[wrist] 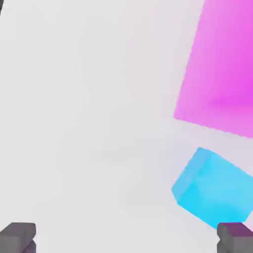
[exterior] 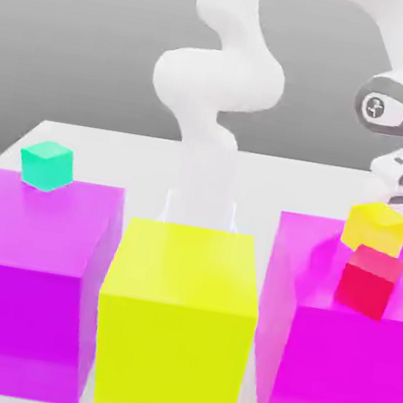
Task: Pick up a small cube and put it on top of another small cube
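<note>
**Off-centre over the blue cube — where the pick could slip**

In the hand view the tool (wrist: 126,238) is open: its 2 dark fingertips (wrist: 18,236) sit far apart at the frame's edge, with nothing between them. The small cube (wrist: 213,189), bright sky-blue, lies on the pale tabletop (wrist: 89,123) just beside a big magenta block (wrist: 222,74). It is turned at an angle to the line between the fingertips, and it sits close to 1 fingertip rather than midway.

That offset is the main risk. If the tool descends from here, 1 finger likely lands on the cube's top or edge instead of passing its side, knocking it away or pressing it toward the magenta block. The rotation adds a 2nd hazard — jaws closing on corners rather than flat faces would twist the cube or squeeze it out.

The neighbouring block is also near enough that a finger could catch it during a corrective move.

In the exterior view the arm (exterior: 220,80) reaches behind the right-hand magenta block (exterior: 337,355), which carries a yellow cube (exterior: 377,227) and a red cube (exterior: 370,281); a teal cube (exterior: 47,164) sits on the left magenta block (exterior: 28,279). Any of these perched cubes, if chosen as the stacking target, could be nudged off by a careless placement.
</note>
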